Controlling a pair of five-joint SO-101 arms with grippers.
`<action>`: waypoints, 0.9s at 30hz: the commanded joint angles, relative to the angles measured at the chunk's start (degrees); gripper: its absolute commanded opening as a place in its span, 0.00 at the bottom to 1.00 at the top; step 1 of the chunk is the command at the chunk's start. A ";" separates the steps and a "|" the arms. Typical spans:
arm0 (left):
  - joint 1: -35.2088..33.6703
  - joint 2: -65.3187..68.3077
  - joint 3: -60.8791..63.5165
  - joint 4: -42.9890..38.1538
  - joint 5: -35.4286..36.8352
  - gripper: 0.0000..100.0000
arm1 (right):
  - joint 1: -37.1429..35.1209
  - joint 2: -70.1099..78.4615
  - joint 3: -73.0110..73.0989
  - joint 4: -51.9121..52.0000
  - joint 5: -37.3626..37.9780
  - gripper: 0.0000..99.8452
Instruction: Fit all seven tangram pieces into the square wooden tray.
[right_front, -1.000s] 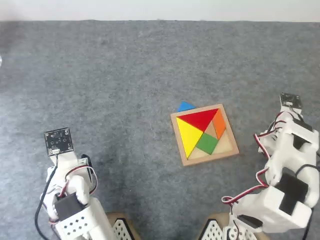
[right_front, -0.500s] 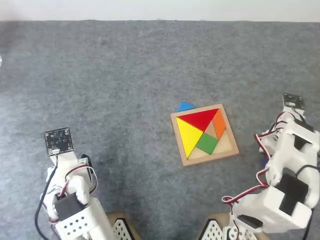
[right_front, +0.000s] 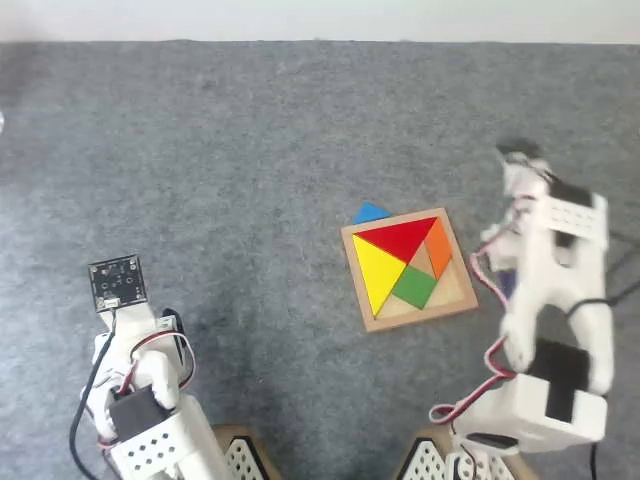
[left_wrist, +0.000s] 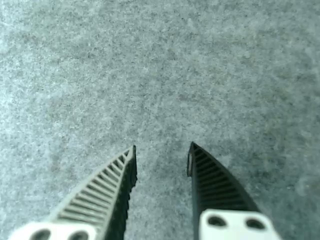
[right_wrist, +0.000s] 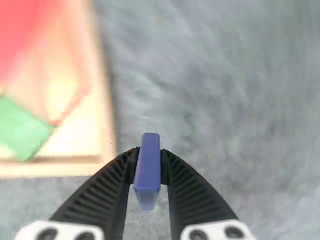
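- High view: the wooden tray (right_front: 455, 288) on the desk (right_front: 220, 150) holds red (right_front: 400, 238), yellow (right_front: 375, 268), green (right_front: 412, 287) and orange (right_front: 438, 245) pieces. A light blue piece (right_front: 371, 212) sits just outside it. The right arm (right_front: 555, 250) beside the tray hides its jaws.
- Left wrist view: the left jaws stand apart, holding nothing, over the desk.
- Right wrist view: the right jaws pinch a dark blue piece (right_wrist: 148, 165) near the blurry tray corner.

1. My right claw (right_wrist: 148, 151): black ribbed fingers (right_wrist: 100, 192), white bases.
2. Pinched between them: dark blue piece (right_wrist: 148, 175).
3. Just beside my claw: pale wooden tray (right_front: 452, 285) with red triangle (right_front: 400, 238), yellow triangle (right_front: 377, 270), green square (right_front: 413, 286) and orange piece (right_front: 439, 245).
4. Under my claw: mottled grey felt (right_wrist: 225, 75).
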 joint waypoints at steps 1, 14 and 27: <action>-0.26 -1.05 -0.22 0.26 0.44 0.17 | -13.32 -1.27 -7.47 7.34 16.62 0.01; -0.35 -1.05 -0.22 0.26 0.44 0.17 | -24.66 -0.75 -7.65 19.30 75.52 0.01; -0.35 -1.05 -0.22 0.26 0.44 0.17 | -23.25 7.52 -9.49 12.53 101.01 0.01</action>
